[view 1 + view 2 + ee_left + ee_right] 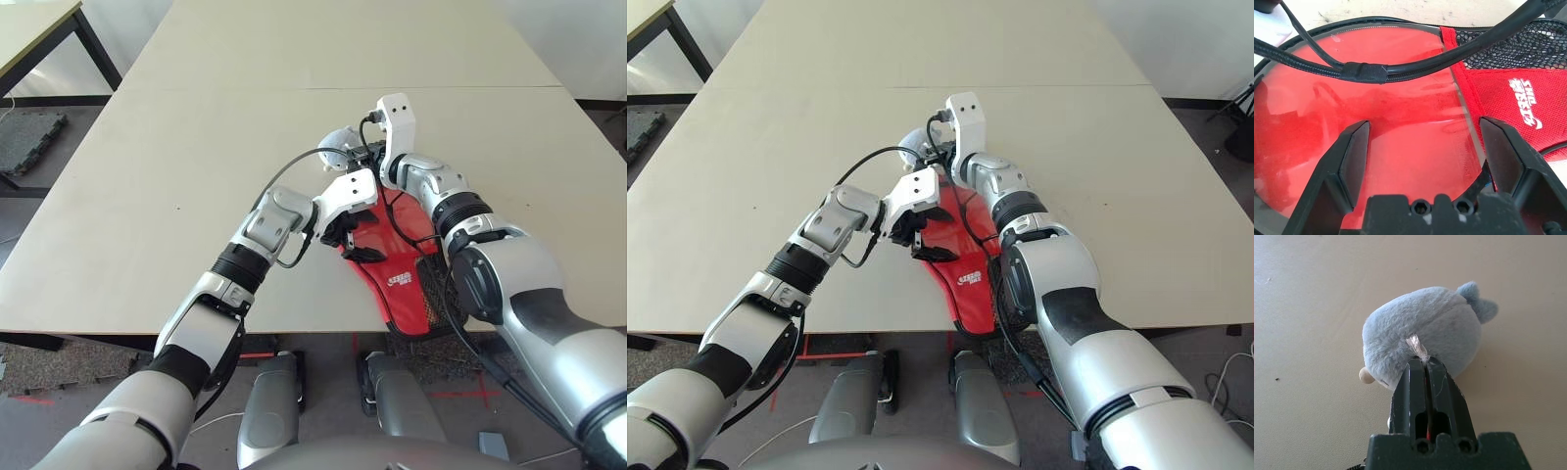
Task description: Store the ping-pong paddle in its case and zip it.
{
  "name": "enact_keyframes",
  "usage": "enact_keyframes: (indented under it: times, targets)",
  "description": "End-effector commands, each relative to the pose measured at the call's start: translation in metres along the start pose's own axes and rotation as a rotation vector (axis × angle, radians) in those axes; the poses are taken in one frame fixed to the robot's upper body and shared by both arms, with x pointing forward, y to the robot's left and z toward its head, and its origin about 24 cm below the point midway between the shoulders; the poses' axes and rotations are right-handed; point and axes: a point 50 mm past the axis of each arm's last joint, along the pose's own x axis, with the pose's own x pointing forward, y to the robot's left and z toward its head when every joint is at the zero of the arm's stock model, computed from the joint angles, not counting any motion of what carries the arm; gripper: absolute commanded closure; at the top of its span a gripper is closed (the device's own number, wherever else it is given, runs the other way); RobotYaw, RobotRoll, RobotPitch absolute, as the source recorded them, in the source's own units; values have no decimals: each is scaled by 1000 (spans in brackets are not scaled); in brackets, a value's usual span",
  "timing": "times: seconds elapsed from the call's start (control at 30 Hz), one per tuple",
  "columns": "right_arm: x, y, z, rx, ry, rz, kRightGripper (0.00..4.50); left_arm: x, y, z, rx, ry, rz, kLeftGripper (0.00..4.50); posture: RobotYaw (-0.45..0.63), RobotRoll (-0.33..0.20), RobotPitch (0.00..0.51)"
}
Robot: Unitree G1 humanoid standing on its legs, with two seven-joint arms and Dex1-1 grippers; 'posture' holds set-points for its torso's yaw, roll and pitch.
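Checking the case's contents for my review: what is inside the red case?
Behind the case's clear window, a round red face shows, likely the paddle's blade. Whether a handle lies under the red fabric and mesh cannot be seen.

— How is the illumination distributed?
— Bright and diffuse; pale glare lies on the case (1400,147) in the left wrist view, mostly toward nine o'clock of its centre.
— And shadow?
— Soft, on the table (1518,372) beside the plush toy (1422,333), toward four o'clock in the right wrist view.
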Motion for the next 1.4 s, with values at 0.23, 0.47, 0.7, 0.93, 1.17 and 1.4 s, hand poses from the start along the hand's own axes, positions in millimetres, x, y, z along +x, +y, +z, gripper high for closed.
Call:
enact_keyframes:
  times: [0.23,0.47,0.7,0.93,1.17,1.4]
  targets:
    - [-11,-20,-3,32,1,-48,4471,7,-8,-21,-71,57,-33,0,105,0,178]
    - [-26,-42,8,39,-53,-91,4471,8,-8,-20,-68,58,-39,0,86,0,172]
    - [-40,-64,11,52,-83,-175,4471,10,-8,-19,-59,60,-47,0,71,0,168]
    - [-53,-80,14,59,-110,-245,4471,10,-7,-19,-56,63,-50,0,68,0,171]
    - [-77,-106,9,52,-103,-321,4471,9,-6,-20,-57,66,-47,0,62,0,171]
    - [-105,-128,11,14,-85,-331,4471,10,-6,-19,-56,68,-50,0,52,0,171]
